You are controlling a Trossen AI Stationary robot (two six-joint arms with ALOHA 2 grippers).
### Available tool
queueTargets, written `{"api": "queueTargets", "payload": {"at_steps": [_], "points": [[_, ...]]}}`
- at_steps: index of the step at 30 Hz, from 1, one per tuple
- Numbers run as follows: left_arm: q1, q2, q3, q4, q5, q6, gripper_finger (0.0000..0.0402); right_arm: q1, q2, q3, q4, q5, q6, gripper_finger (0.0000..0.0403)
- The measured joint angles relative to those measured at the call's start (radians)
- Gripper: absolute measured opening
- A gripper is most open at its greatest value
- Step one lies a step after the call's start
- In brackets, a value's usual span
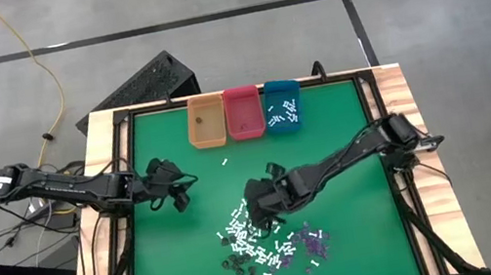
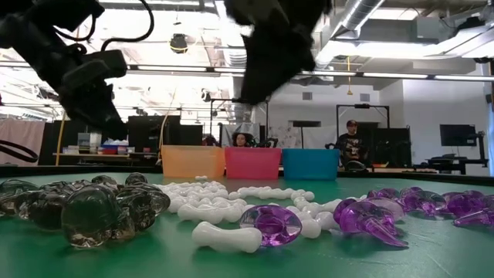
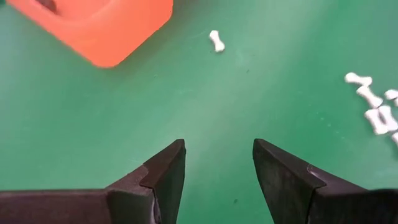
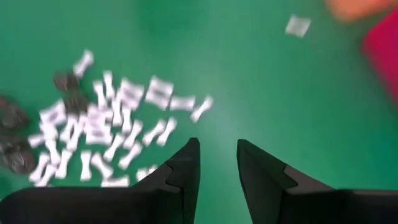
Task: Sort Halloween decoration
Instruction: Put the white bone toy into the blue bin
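While the left gripper [image 1: 179,199] waits with its fingers apart over bare green mat [image 1: 324,135], the right gripper [image 1: 256,213] hangs over the edge of the Halloween decoration [image 1: 262,243], fingers parted with nothing between them. One stray white bone [image 1: 225,162] lies near the orange bin [image 1: 206,124]; beside that stand the pink bin [image 1: 244,113] and the teal bin [image 1: 281,107].
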Motion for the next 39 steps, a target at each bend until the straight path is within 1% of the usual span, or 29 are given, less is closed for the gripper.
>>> {"api": "queueTargets", "payload": {"at_steps": [6, 12, 15, 21, 25, 29, 31, 33, 35, 39], "points": [[0.000, -0.022, 0.000, 0.106, 0.008, 0.074, 0.0179, -0.026, -0.126, 0.001, 0.022, 0.086, -0.225, 0.0136], [0.000, -0.102, 0.000, 0.188, 0.046, 0.170, 0.0179, -0.058, -0.280, 0.001, -0.006, 0.094, -0.398, 0.0136], [0.000, -0.167, 0.000, 0.193, 0.044, 0.203, 0.0179, -0.075, -0.363, 0.000, -0.064, 0.104, -0.426, 0.0136], [0.000, -0.303, 0.000, 0.165, 0.041, 0.226, 0.0179, -0.099, -0.545, 0.000, -0.166, 0.147, -0.427, 0.0136], [0.000, -0.367, 0.000, 0.116, 0.033, 0.225, 0.0179, -0.094, -0.646, 0.000, -0.210, 0.148, -0.440, 0.0136], [0.000, -0.417, 0.000, 0.107, 0.032, 0.225, 0.0179, -0.082, -0.744, 0.000, -0.247, 0.149, -0.443, 0.0136], [0.000, -0.437, 0.000, 0.106, 0.029, 0.226, 0.0179, -0.073, -0.796, -0.002, -0.273, 0.169, -0.442, 0.0136], [0.000, -0.450, 0.000, 0.104, 0.030, 0.226, 0.0179, -0.056, -0.858, -0.033, -0.275, 0.205, -0.437, 0.0136], [0.000, -0.462, 0.000, 0.099, 0.030, 0.226, 0.0179, -0.035, -0.943, -0.106, -0.267, 0.232, -0.427, 0.0136], [0.000, -0.468, 0.000, 0.091, 0.029, 0.225, 0.0179, -0.011, -1.144, -0.313, -0.125, 0.296, -0.408, 0.0136]]}}
